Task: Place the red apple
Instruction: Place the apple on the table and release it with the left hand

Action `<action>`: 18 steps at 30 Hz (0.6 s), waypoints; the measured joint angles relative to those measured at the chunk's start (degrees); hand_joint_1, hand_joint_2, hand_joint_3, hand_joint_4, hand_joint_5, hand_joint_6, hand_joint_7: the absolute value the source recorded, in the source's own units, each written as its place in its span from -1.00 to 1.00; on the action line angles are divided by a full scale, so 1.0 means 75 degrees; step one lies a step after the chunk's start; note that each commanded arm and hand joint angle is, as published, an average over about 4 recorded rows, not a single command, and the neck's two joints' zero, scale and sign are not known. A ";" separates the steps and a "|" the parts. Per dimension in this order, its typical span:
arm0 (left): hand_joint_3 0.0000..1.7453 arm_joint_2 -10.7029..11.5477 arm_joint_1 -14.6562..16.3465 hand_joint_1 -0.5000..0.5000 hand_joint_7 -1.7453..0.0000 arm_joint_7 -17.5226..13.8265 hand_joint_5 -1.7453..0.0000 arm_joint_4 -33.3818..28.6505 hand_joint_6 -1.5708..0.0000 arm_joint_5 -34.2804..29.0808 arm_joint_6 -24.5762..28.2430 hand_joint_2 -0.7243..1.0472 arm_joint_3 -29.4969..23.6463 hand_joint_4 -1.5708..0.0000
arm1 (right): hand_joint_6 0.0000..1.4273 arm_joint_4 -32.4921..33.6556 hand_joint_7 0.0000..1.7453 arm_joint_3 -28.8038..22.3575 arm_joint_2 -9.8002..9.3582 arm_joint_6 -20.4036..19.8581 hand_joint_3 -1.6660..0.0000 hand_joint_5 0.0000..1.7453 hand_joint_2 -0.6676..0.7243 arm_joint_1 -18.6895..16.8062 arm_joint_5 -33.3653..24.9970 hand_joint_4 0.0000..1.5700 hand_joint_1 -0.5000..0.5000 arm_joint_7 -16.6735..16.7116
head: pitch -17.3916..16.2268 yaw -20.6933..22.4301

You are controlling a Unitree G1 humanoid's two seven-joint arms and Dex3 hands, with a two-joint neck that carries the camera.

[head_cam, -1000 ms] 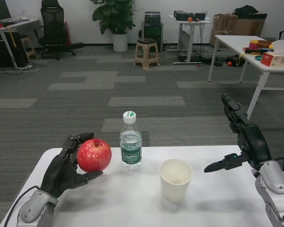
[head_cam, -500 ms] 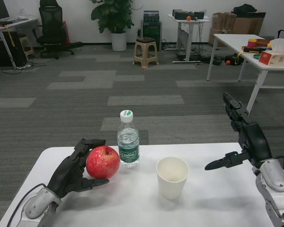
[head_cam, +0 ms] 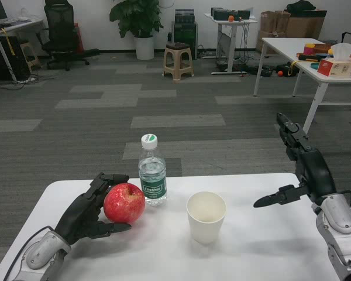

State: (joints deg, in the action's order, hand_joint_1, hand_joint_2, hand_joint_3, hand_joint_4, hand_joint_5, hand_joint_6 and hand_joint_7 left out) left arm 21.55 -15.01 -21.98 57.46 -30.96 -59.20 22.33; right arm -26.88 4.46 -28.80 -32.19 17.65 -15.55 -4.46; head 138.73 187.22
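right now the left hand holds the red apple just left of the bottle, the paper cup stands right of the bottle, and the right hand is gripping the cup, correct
Not quite. The right hand grips nothing: it hangs open, well to the right of the paper cup. The head view shows this. The rest holds: the left hand holds the red apple just left of the bottle.

One red apple sits on the white counter, along with one water bottle and one paper cup. Two robot hands show: the left robot hand and the right robot hand. In the room behind there is one potted plant, one stool, one black office chair and one tissue box.
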 measured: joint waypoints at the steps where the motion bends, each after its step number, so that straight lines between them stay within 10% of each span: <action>1: -1.00 0.0044 0.0001 -0.32 -0.52 -0.0020 0.53 0.0062 0.53 0.0001 -0.0010 1.00 0.0000 1.00 | -1.00 -0.0010 -0.92 0.0005 0.0000 0.0000 1.00 -1.00 -0.09 0.0000 0.0000 -1.00 -0.96 0.0000 | -0.0015 0.0002; 18: -1.00 0.0483 0.0046 -0.18 -0.44 -0.0296 0.53 0.0943 0.63 0.0047 -0.0437 1.00 -0.0059 1.00 | -1.00 -0.0207 -0.92 0.0023 0.0001 0.0000 1.00 -1.00 -0.11 -0.0001 0.0000 -1.00 -1.00 0.0000 | -0.0147 0.0160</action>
State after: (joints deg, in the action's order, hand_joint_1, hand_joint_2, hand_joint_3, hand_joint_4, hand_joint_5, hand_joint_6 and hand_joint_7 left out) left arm 25.18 -14.67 -24.20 64.53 -30.61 -62.47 21.89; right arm -28.44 4.63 -28.79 -32.20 17.64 -15.55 -4.47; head 137.63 188.43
